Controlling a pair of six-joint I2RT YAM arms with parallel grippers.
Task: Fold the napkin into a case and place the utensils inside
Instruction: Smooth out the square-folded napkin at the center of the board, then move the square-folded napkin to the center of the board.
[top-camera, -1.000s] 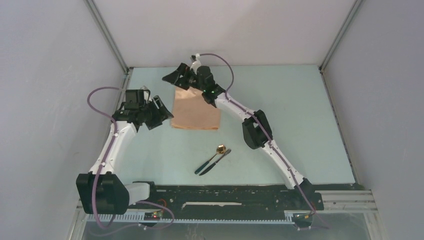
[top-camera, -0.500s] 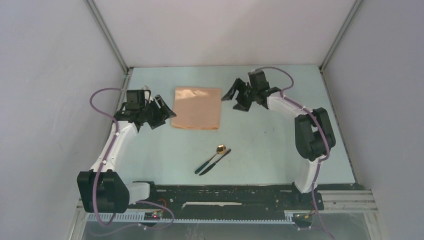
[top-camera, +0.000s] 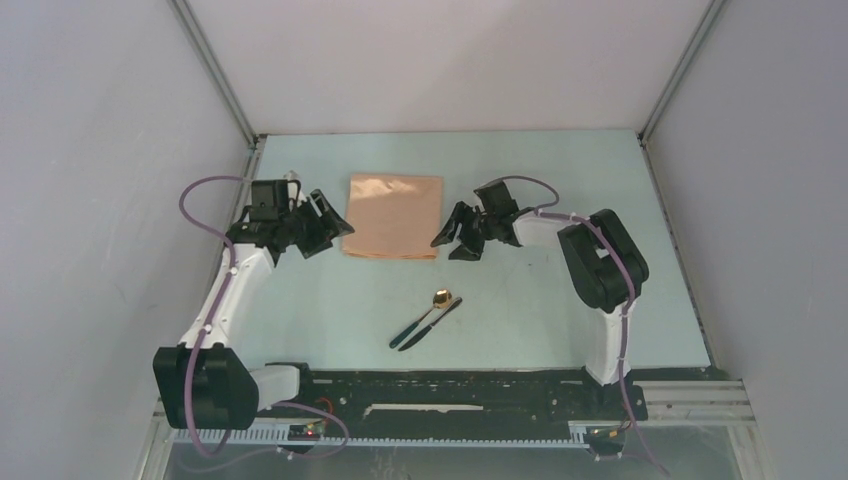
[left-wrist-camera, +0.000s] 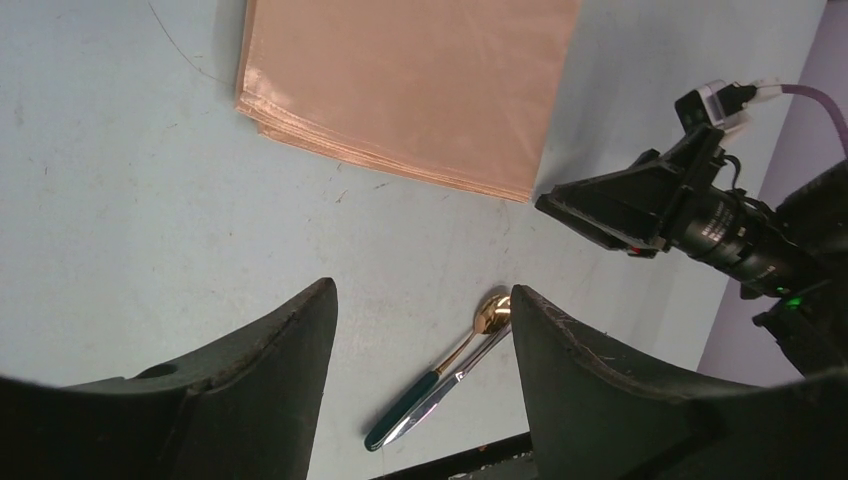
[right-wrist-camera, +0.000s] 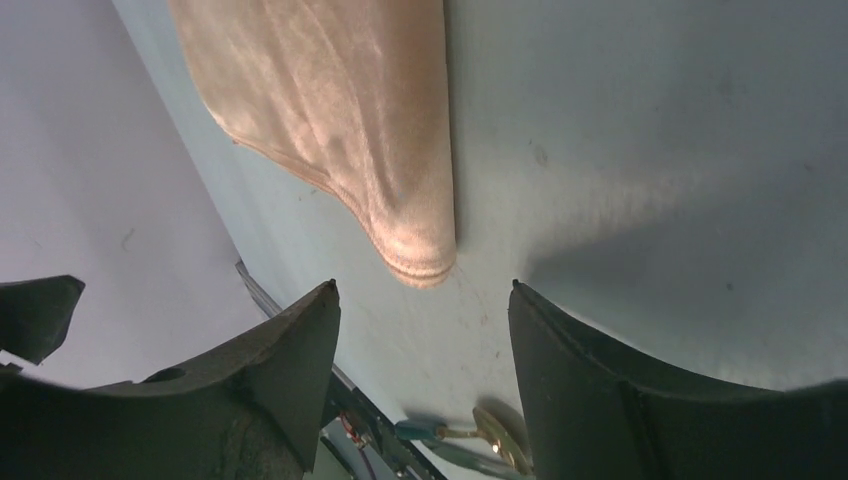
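Just off the near right corner of the napkin (top-camera: 393, 216) sits the right tool (top-camera: 456, 239), spread wide and empty, while the left tool (top-camera: 330, 232), wide too, flanks its left edge.

The left arm (top-camera: 225, 292) stretches forward, and the left gripper (top-camera: 333, 224) points inward toward the middle, jaws spread wide with nothing between them. The right arm (top-camera: 598, 262) folds tightly at the elbow, forearm reaching leftward. The right gripper (top-camera: 453, 240) is likewise parted and empty, seemingly angled slightly downward.
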